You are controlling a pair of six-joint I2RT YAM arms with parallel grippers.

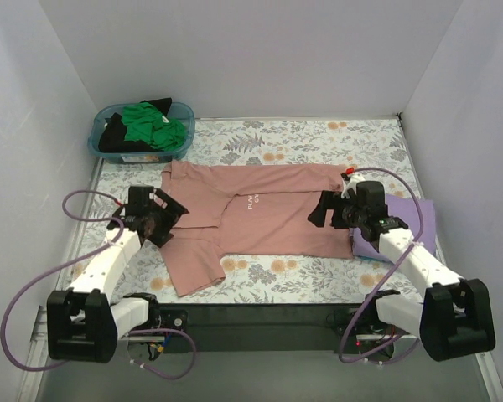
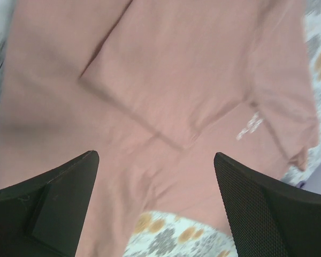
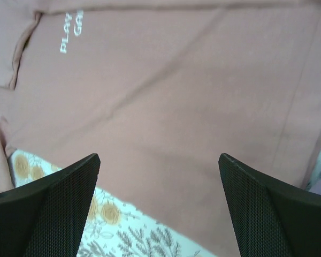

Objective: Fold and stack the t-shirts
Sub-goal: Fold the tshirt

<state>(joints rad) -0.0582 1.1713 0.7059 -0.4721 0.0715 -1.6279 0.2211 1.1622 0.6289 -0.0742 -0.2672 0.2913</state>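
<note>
A dusty pink t-shirt with small white chest text lies spread sideways on the floral table cloth, one sleeve sticking out toward the near edge. My left gripper is open and empty, hovering over the shirt's left end; in the left wrist view the pink cloth lies under the gripper. My right gripper is open and empty above the shirt's right part; in the right wrist view the gripper hangs over the near hem. A folded lavender t-shirt lies at the right.
A teal basket at the back left holds a green t-shirt and a black one. The floral table cloth covers the table. White walls enclose three sides. Purple cables loop by both arm bases.
</note>
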